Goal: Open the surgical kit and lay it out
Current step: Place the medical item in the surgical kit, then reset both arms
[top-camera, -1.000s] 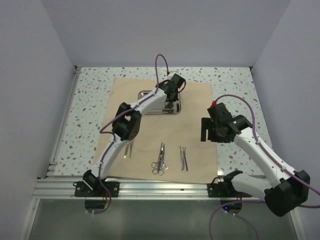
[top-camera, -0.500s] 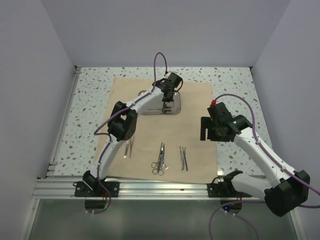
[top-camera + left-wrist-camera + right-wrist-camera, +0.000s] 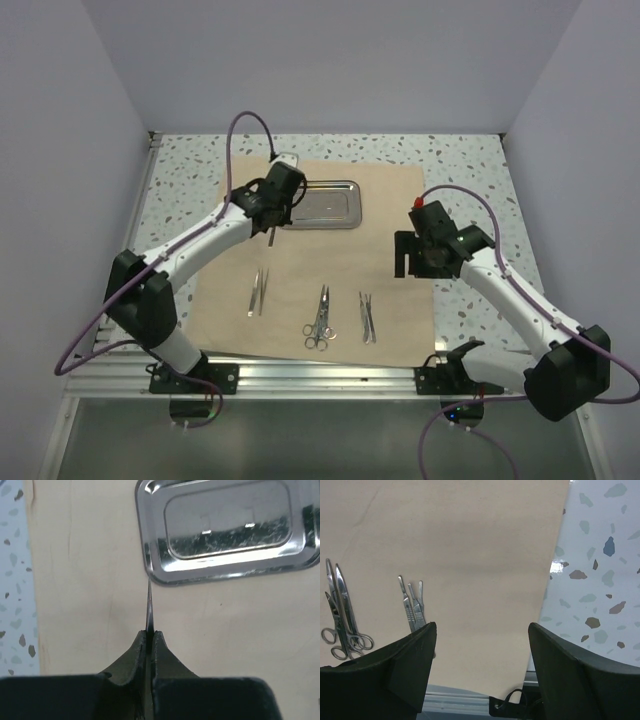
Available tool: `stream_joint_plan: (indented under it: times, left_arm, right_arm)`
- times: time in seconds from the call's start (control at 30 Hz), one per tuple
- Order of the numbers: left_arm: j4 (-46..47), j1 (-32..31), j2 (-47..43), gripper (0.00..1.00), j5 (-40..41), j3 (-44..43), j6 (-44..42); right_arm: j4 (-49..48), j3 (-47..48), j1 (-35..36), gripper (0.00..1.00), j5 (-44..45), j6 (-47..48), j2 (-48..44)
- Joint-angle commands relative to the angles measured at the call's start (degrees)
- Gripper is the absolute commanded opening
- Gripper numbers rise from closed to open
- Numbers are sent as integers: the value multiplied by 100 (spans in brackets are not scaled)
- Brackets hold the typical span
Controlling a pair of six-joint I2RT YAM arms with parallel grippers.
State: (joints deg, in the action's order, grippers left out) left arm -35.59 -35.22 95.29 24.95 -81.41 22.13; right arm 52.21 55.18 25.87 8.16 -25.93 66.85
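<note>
Nearest the arm bases, three sets of instruments lie in a row on the tan cloth wrap (image 3: 330,255): tweezers (image 3: 258,291), ringed scissors (image 3: 319,321) and slim forceps (image 3: 367,317). Each lies apart from its neighbour, with its tips pointing away from the bases. The right gripper (image 3: 481,627) is released, its jaws spread wide above the cloth's right margin. In its wrist view the forceps appear just beside the finger at the left of that view, and the scissors lie farther out on the same side. The cloth's edge runs close to the other finger, with the speckled table (image 3: 600,580) beyond it. Farther back, the left gripper (image 3: 150,634) is clenched on a thin silver instrument (image 3: 149,605), seen edge-on so that its kind cannot be told. The strip projects straight out past the fingertips. Ahead of this gripper and to its right lies the steel tray (image 3: 225,569), rectangular with rounded corners, resting flat on the cloth. In the wrist view the instrument's tip meets the outline of the tray's nearest corner; whether the two touch cannot be told. In the top view the left gripper is held just off the tray's left end, over the cloth, and the far edge of the cloth and more table lie beyond the tray.
</note>
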Motion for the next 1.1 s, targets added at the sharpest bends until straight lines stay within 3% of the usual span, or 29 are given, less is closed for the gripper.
stream_joint_plan:
  times: [0.0,0.23,0.4,0.47,0.57,0.6,0.7,0.8,1.07]
  left_arm:
    - [228,-11,-518,0,27,1054,300]
    - [465,-11,-1521,0,98,2680,687]
    - [510,-11,-1715,1,10,3069,898]
    - [536,-11,-1776,5,-8,3175,977]
    - [624,-11,-1882,20,-25,3271,986]
    - [624,-11,-1899,35,-17,3280,995]
    - [615,-11,-1926,49,54,3246,995]
    - [536,-11,-2049,55,124,3193,951]
    - [-61,-11,-2822,56,282,2639,661]
  right_arm:
    - [-272,222,-3,78,-174,150,12]
    - [-325,125,-3,78,-280,132,4]
    - [-299,116,6,78,-315,71,-49]
    - [-264,116,6,78,-315,62,-110]
    - [-176,90,-3,78,-289,53,-233]
    - [-150,64,6,78,-298,53,-260]
    - [-88,-15,6,78,-298,62,-444]
    - [-62,-86,-3,78,-315,71,-567]
    - [-88,291,6,81,-597,-297,-1367]
